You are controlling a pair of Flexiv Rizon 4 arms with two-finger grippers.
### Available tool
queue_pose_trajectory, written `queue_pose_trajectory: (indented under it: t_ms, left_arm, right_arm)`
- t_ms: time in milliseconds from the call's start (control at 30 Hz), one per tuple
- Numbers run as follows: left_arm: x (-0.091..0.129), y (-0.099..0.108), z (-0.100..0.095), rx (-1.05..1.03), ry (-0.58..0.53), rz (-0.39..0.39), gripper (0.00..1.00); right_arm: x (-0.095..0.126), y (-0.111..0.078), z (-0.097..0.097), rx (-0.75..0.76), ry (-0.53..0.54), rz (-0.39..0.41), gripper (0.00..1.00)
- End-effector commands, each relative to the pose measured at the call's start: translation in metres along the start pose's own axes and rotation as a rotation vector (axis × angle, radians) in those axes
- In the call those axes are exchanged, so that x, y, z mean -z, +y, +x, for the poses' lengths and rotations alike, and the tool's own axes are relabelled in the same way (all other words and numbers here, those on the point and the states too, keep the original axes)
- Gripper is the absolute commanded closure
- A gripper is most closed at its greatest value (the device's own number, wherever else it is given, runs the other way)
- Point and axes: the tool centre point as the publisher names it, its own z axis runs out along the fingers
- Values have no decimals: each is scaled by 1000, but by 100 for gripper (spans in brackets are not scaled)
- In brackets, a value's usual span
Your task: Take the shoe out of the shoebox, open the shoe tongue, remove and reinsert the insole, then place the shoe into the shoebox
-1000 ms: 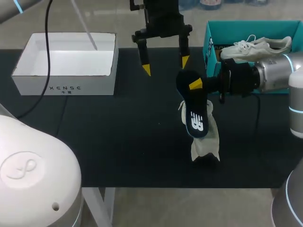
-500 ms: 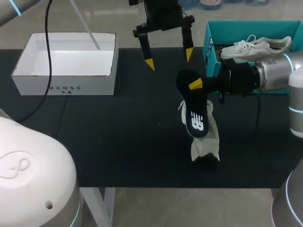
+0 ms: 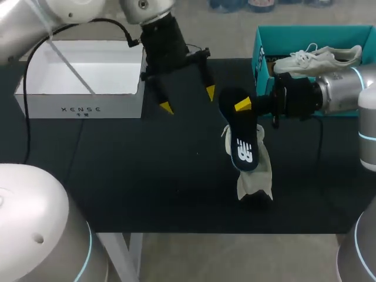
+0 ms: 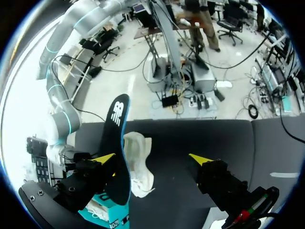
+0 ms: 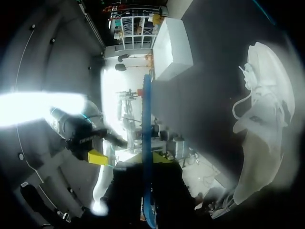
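The dark insole [image 3: 241,136] hangs nearly upright, clamped at its upper end by my right hand [image 3: 242,106], its lower end over the pale shoe [image 3: 254,176] lying on the black surface [image 3: 147,176]. A second shoe [image 3: 317,57] lies in the open top of the teal shoebox [image 3: 262,53] behind. My left hand [image 3: 188,100] hovers beside the insole's top, fingers spread wide and holding nothing, near the white box [image 3: 82,76].

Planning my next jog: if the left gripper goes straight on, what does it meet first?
Probably the bare table top; the open left gripper points at it, with the insole and shoe beside one finger, depth unclear.
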Motion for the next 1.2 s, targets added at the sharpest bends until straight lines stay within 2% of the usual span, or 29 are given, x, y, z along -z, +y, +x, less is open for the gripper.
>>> queue_pose_trajectory:
  t_ms: [33, 267, 500, 600, 1200]
  left_arm:
    - [-6, -5, 31, -68, -679, -34, 0]
    - [-7, -6, 37, -9, -788, -44, 0]
    - [-11, -4, 39, 2, -823, -38, 0]
    - [-13, -3, 37, 23, -758, -5, 0]
    - [-13, -3, 37, 23, -758, -5, 0]
  right_arm:
    - [-1, -1, 0, -1, -2, -2, 100]
    - [-1, -1, 0, -1, -2, -2, 100]
    - [-1, -1, 0, -1, -2, -2, 100]
    - [-1, -1, 0, -1, -2, -2, 100]
    - [-1, -1, 0, -1, -2, -2, 100]
